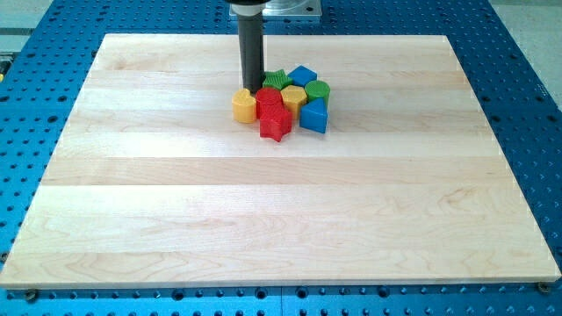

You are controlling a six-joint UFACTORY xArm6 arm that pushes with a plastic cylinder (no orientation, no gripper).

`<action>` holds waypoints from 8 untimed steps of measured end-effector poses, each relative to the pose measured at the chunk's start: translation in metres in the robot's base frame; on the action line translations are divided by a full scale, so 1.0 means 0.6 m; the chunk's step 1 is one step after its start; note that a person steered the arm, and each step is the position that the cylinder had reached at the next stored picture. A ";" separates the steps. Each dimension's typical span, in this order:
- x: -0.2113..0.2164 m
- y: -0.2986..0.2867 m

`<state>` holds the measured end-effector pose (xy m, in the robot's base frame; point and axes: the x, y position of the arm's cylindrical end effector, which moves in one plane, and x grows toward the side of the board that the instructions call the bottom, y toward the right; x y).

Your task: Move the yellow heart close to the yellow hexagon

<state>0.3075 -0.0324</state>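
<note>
The blocks sit in one tight cluster at the upper middle of the wooden board [263, 219]. A yellow block [243, 105], which looks like the heart, is at the cluster's left edge. A second yellow block [293, 96], which looks like the hexagon, is in the cluster's middle. A red block [269, 98] lies between the two yellow ones and touches both. My tip [253, 90] is just above the left yellow block, at its upper right, next to the red block.
A red star [275, 125] is at the cluster's bottom. A green block [277, 81] and a blue block [303, 75] are at its top. A green cylinder [318, 89] and a blue block [313, 115] are on its right.
</note>
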 end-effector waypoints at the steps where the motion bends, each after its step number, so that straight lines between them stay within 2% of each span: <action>1: -0.026 0.014; 2: -0.024 0.035; 3: -0.057 0.039; 4: -0.099 -0.081; 6: 0.027 -0.071; 7: 0.134 -0.073; 8: 0.153 -0.071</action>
<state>0.3991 -0.0751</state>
